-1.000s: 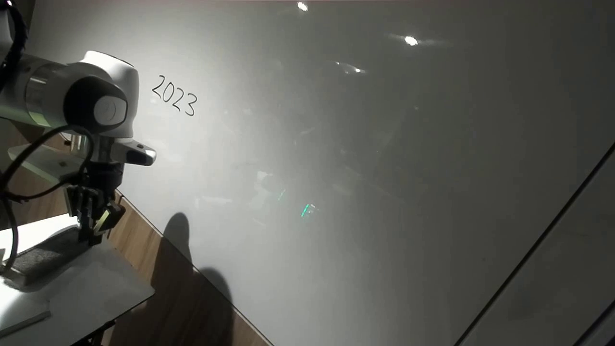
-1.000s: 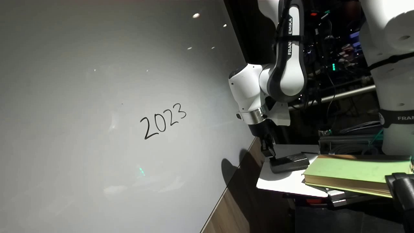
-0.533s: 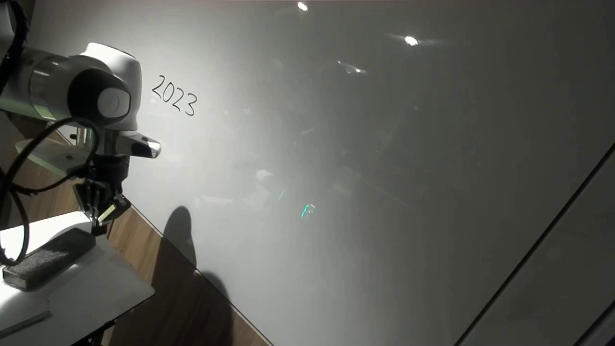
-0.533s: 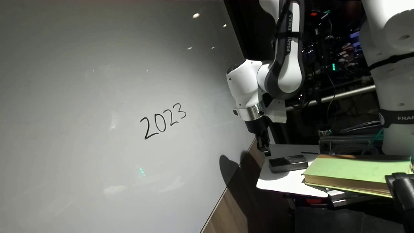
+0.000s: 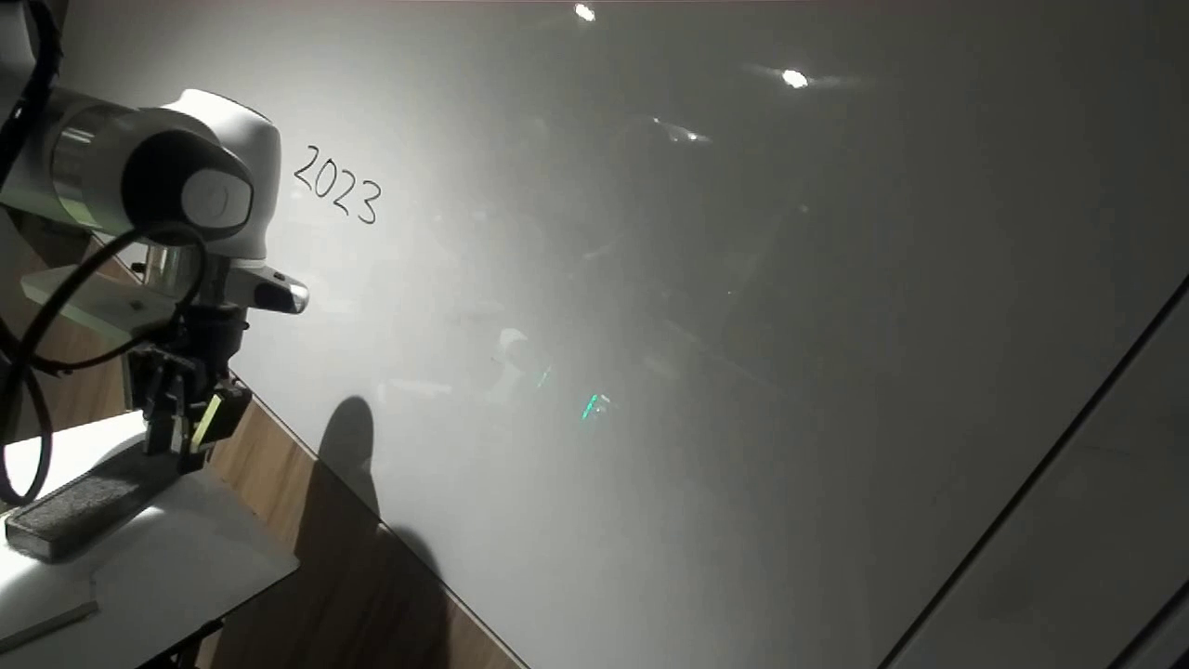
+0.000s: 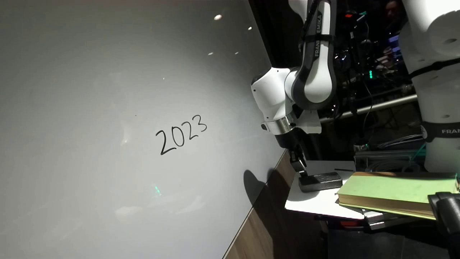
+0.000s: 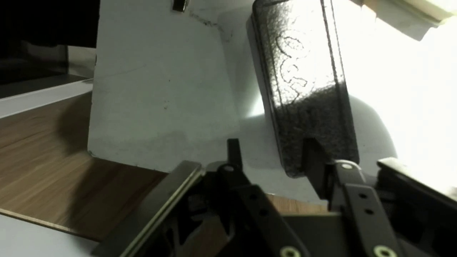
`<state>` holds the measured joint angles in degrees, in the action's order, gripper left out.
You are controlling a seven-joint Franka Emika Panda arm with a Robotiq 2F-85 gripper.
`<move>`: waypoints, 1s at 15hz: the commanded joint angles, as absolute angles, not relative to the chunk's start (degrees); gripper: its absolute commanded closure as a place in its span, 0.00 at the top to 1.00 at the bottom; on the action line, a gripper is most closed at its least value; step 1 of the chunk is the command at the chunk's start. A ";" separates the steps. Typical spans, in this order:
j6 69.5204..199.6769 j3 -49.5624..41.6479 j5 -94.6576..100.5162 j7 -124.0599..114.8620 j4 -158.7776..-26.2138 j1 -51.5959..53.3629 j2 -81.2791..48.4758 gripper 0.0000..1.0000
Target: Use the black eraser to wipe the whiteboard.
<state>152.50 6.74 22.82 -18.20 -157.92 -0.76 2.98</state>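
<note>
Black two-fingered robot hand [image 7: 273,148], parted and gripping nothing, hung at one end of the grainy black rectangular eraser [image 7: 307,89] on the white worktop [image 7: 160,103]; one finger [image 7: 316,167] overlapped it in wrist view; recentring to straddle seemed wise.

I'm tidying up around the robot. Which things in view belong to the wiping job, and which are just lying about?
For the job:
black eraser, on the white tabletop
whiteboard, bearing a handwritten 2023
robot's hand, open, near the eraser

Just lying about:
green book
thin strip, too unclear to name
</note>
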 commanded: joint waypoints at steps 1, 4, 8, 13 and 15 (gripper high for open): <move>149.60 6.13 16.88 -11.56 -157.91 1.46 3.24 0.81; 147.85 6.09 14.33 -8.14 -157.95 2.34 2.67 0.99; 147.50 5.42 14.88 -5.83 -158.09 2.11 1.27 1.00; 148.70 4.18 15.74 -4.38 -158.48 1.84 -1.48 1.00; 148.95 3.89 15.69 -4.21 -158.64 2.00 -2.23 0.75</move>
